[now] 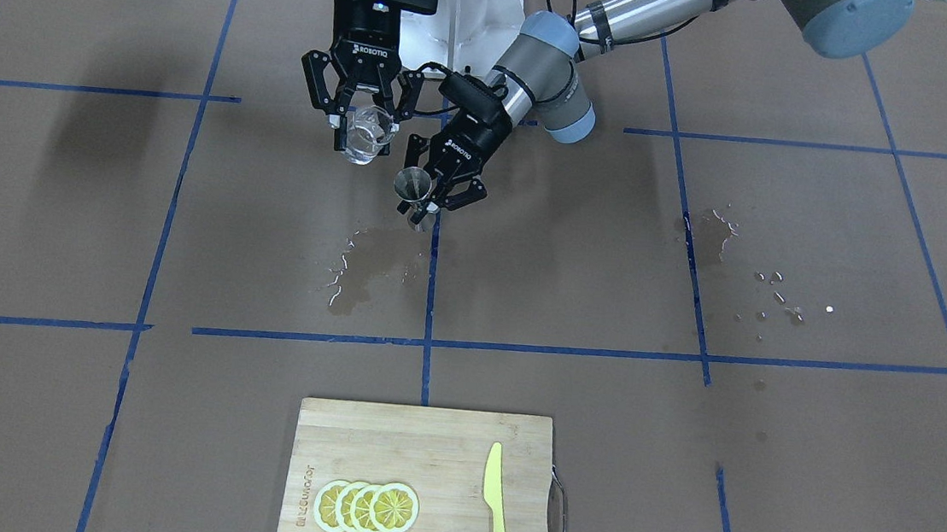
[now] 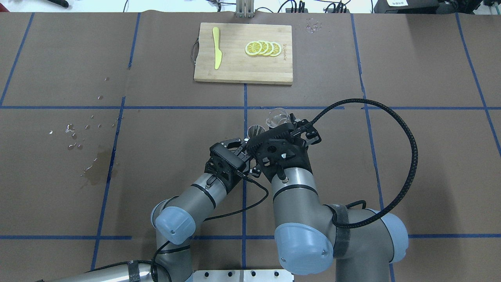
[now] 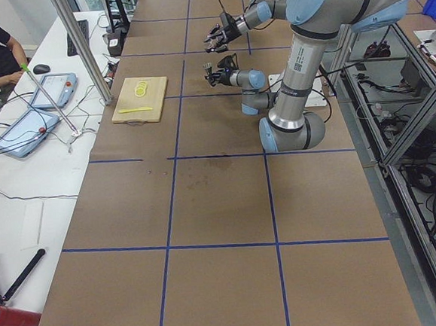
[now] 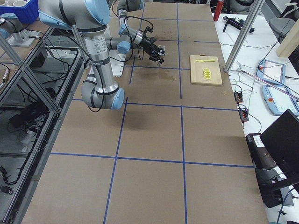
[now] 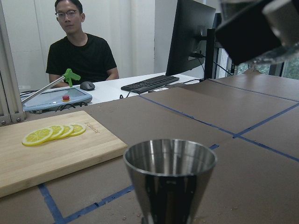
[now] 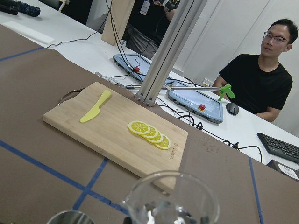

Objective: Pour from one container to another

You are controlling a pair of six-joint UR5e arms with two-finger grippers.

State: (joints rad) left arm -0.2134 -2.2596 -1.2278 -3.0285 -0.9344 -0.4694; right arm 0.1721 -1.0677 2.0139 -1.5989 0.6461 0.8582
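The right gripper [image 1: 363,138] clamps the tumbler [image 1: 368,132] between its fingers, just above and beside the jigger [image 1: 414,184]. The left gripper [image 1: 427,204] is clamped on that.

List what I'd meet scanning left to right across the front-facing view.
glass tumbler → jigger → yellow knife → wet splash marks. The lemon slices and the middle puddle span both containers, so they are left out.

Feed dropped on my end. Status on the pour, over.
Right gripper shut on glass tumbler. Left gripper shut on steel jigger, both aloft, close together. Nothing between them; puddle on table below.
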